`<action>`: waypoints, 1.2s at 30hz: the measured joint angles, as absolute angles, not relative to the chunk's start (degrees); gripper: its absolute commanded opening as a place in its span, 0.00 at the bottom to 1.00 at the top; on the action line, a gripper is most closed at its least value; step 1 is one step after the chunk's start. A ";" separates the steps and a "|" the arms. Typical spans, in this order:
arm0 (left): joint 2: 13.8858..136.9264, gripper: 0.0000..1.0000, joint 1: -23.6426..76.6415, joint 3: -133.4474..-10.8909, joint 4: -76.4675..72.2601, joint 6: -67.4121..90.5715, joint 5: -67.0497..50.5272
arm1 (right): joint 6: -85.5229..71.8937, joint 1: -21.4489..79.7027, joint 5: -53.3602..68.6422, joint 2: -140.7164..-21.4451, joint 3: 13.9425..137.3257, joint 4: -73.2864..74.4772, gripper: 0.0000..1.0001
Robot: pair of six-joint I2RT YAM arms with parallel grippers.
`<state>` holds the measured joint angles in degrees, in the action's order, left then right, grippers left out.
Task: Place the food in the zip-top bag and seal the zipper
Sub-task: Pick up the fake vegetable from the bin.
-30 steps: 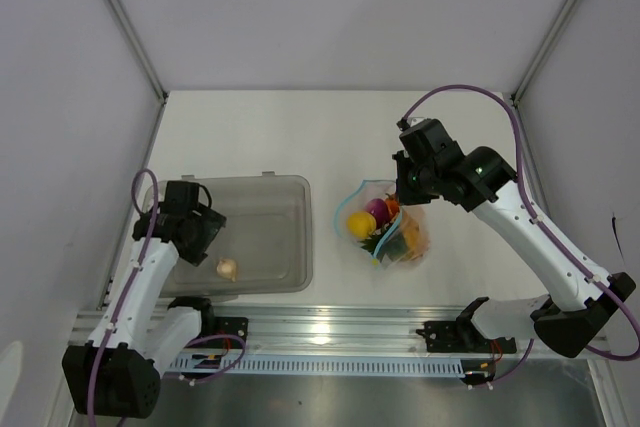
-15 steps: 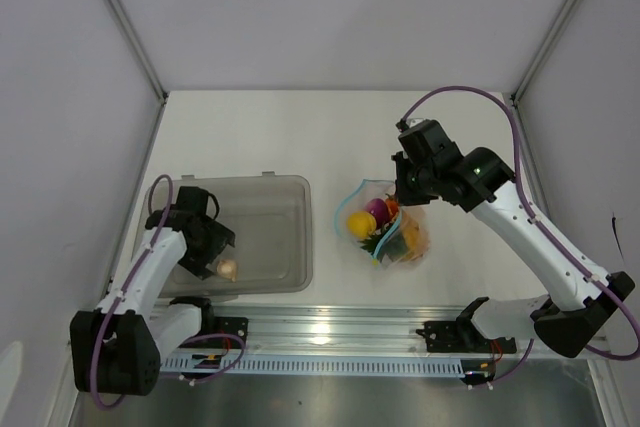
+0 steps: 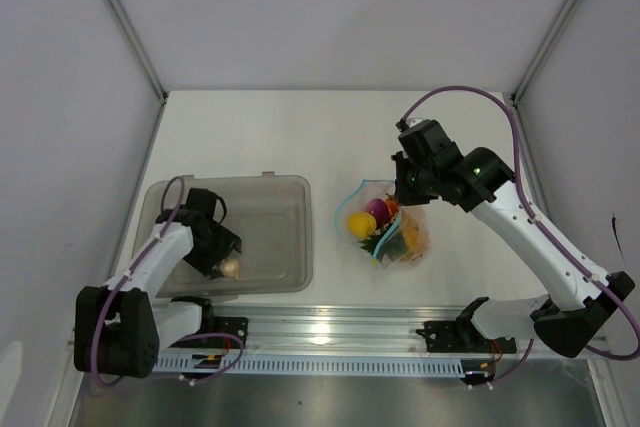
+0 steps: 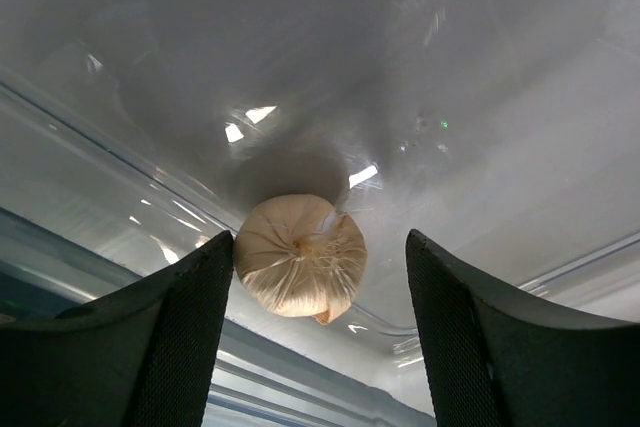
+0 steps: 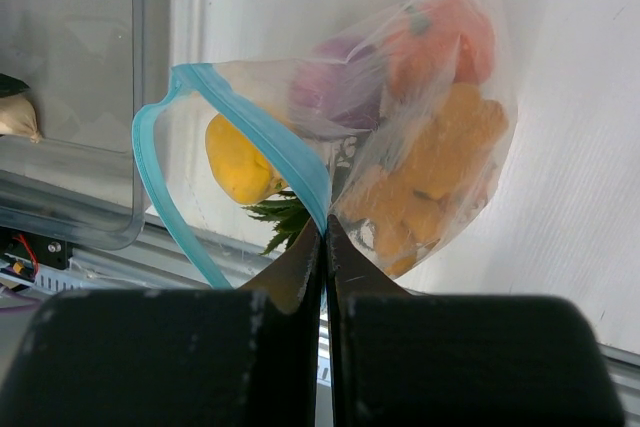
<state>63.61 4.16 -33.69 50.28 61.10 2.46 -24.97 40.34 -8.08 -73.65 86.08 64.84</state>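
A pale garlic bulb (image 4: pixel 300 255) lies on the floor of the grey tub (image 3: pixel 270 209), near its front wall. My left gripper (image 4: pixel 320 252) is open around the bulb: the bulb sits close to the left finger (image 4: pixel 190 327), with a clear gap to the right one. Seen from above, the garlic (image 3: pixel 230 267) peeks out beside that gripper (image 3: pixel 220 255). My right gripper (image 5: pixel 325 225) is shut on the zip-top bag's light-blue zipper (image 5: pixel 262 127) and holds the mouth open. In the bag (image 3: pixel 398 232) are a yellow lemon (image 5: pixel 240 162), a purple onion (image 5: pixel 335 87), orange fruits (image 5: pixel 430 162) and green leaves (image 5: pixel 285 219).
The tub's front wall (image 4: pixel 150 207) runs just in front of the garlic. The aluminium rail (image 3: pixel 330 332) with both arm bases borders the near table edge. White walls close in the left, far and right sides.
My left gripper has come down and forward inside the tub until its fingers straddle the garlic. The right arm and the bag have not moved.
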 measured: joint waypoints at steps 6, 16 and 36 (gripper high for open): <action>65.49 0.61 5.54 -33.41 48.73 61.54 2.15 | -24.97 40.34 -8.08 -73.65 86.08 64.86 0.00; 65.39 0.31 5.67 -33.32 47.33 61.87 1.23 | -24.97 40.34 -8.08 -73.65 86.08 64.84 0.00; 58.81 0.32 18.28 -49.84 47.51 61.69 -2.39 | -25.02 40.34 -8.08 -73.67 86.08 64.79 0.00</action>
